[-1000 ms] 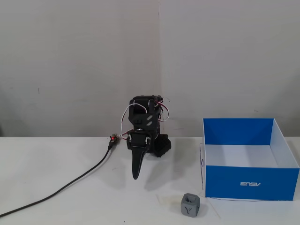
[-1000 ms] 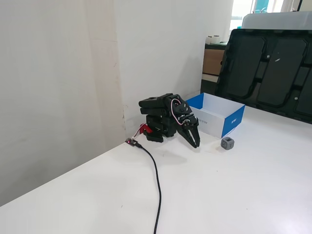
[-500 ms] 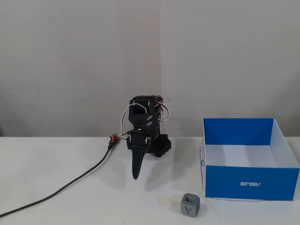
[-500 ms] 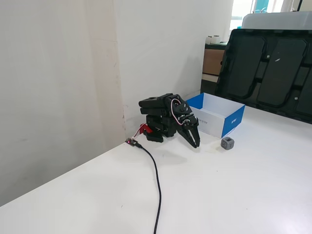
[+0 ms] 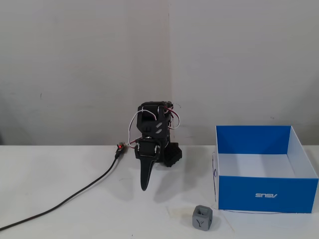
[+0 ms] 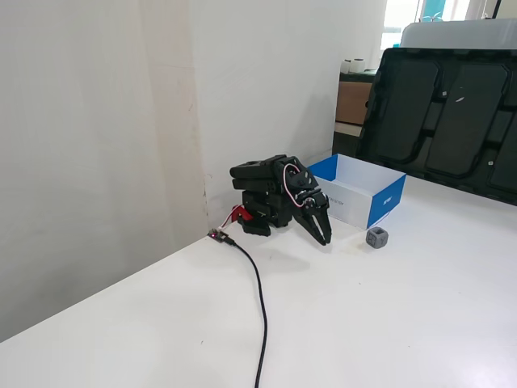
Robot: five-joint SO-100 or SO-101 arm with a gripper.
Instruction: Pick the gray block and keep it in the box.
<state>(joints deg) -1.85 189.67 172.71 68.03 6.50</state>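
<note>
Fingers (image 5: 145, 181): mine are pressed together into one dark point with nothing between them, aimed down at the table (image 5: 75, 219). My gripper (image 6: 325, 238) hangs just above the white surface and touches nothing. My arm (image 5: 152, 134) is folded low over its base, close to the wall (image 5: 89, 64), with white and red wires looping over the upper joints.

Position of the gray block (image 5: 202, 217): it sits on the table, apart from my fingertips. In the fixed view that faces me, it lies to the right of the fingertips and nearer the camera, just beside the front left corner of the box (image 5: 266, 193). A dark Y mark shows on its recessed front face. In the fixed view taken from the side, the gray block (image 6: 376, 238) lies to the right of my gripper, near the blue front wall of the box (image 6: 386, 202).

Position of the box: it stands upright on the table, open at the top, blue outside, white on the floor inside, white lettering on the front wall. Its interior holds nothing that I can see.

Cable (image 5: 65, 201): a black cable runs across the table from the lower left to a small board with a red light beside my base.
</note>
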